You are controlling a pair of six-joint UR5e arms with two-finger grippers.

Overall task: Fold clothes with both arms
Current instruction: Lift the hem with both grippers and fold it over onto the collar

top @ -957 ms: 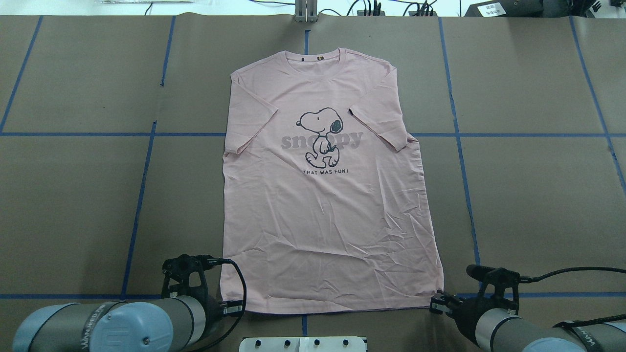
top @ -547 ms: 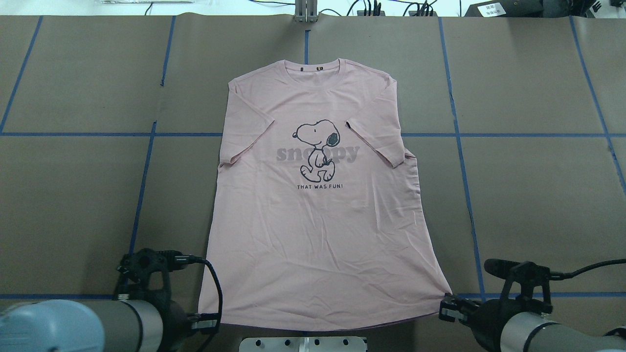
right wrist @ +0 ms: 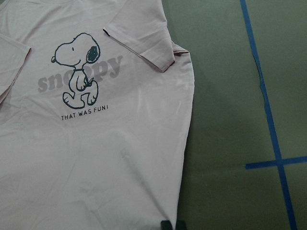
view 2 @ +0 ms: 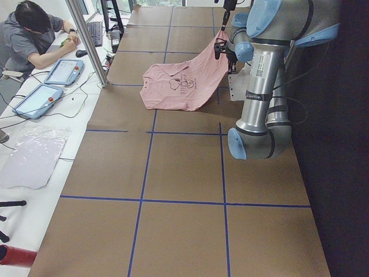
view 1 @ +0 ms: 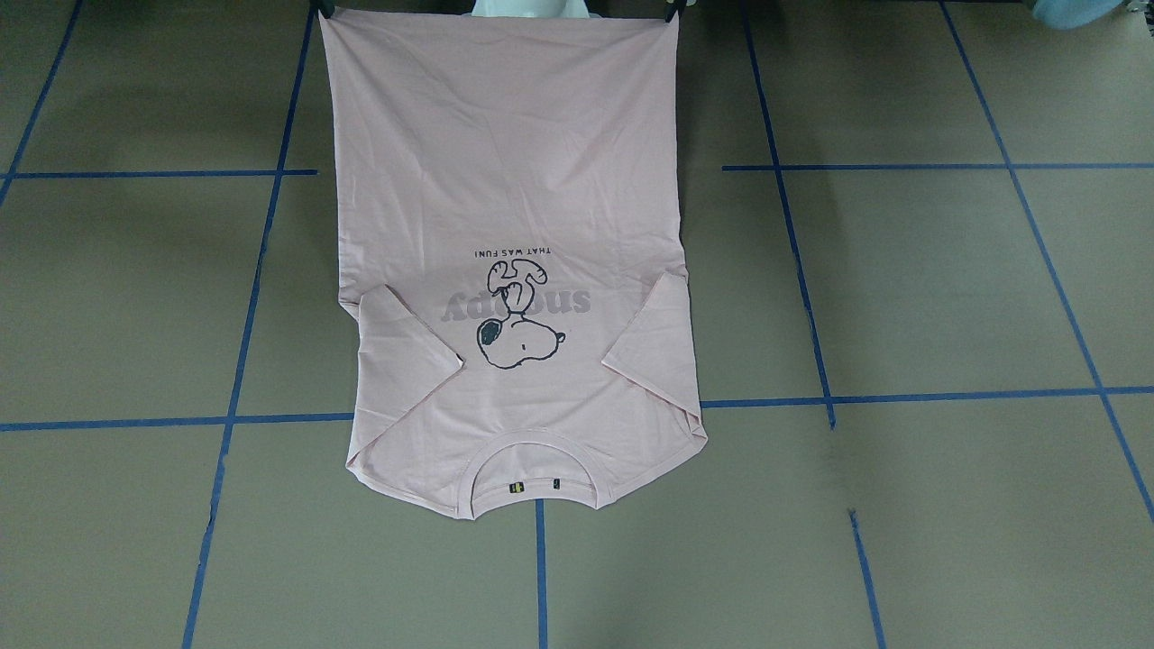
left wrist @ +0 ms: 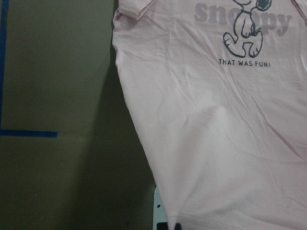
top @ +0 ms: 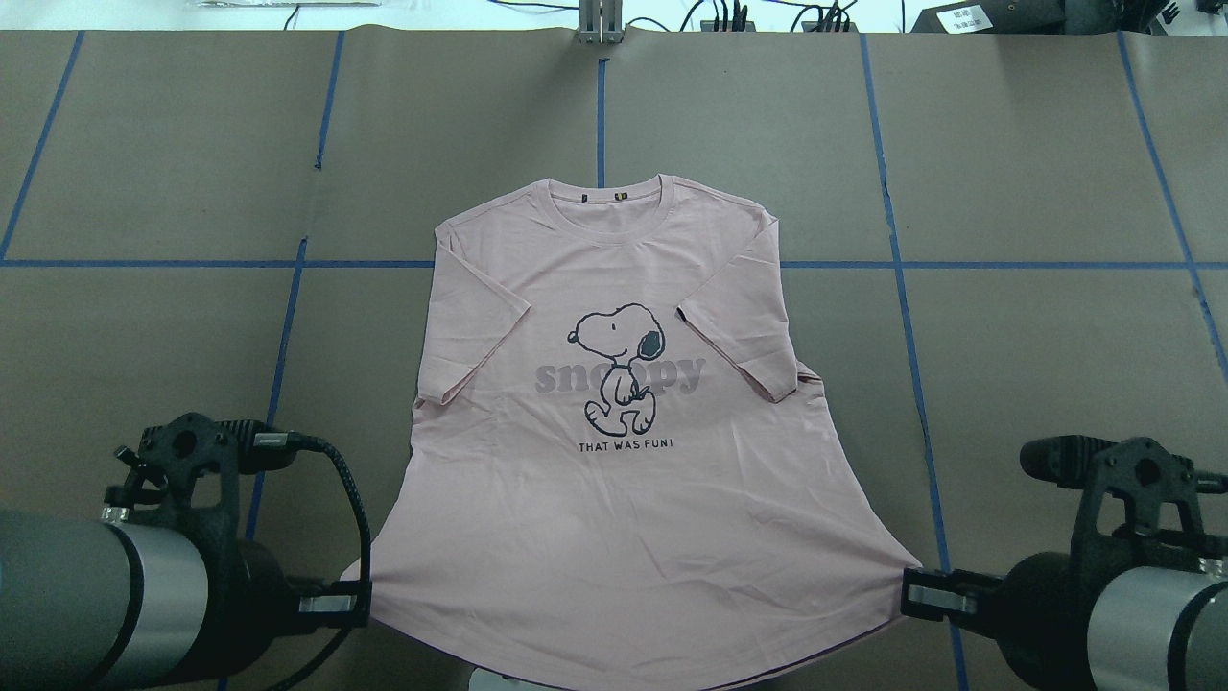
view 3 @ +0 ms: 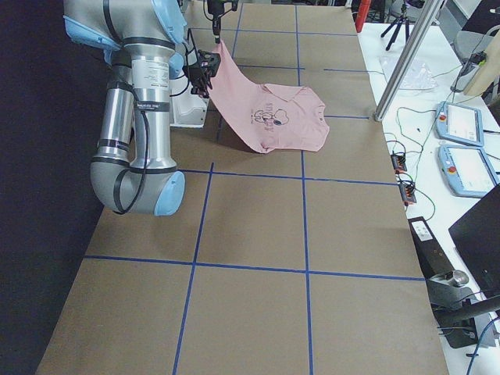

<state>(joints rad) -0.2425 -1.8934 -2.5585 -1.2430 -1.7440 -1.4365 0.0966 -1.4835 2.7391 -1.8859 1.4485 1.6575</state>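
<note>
T-shirt [top: 624, 499], pale pink with the cartoon dog facing up, slopes from the desk [top: 1055, 317] up toward the robot: collar and sleeves lie flat, the hem is raised. The left gripper [top: 355, 605] pinches one hem corner, the right gripper [top: 909, 587] pinches the other, and the cloth is stretched between them.

A broad flat table [top: 144, 173], seemingly papered in brown, is being crossed by blue tape lines [top: 1055, 264]; the collar end of a pale pink cotton T-shirt [top: 624, 518] is being borne on it.
</note>
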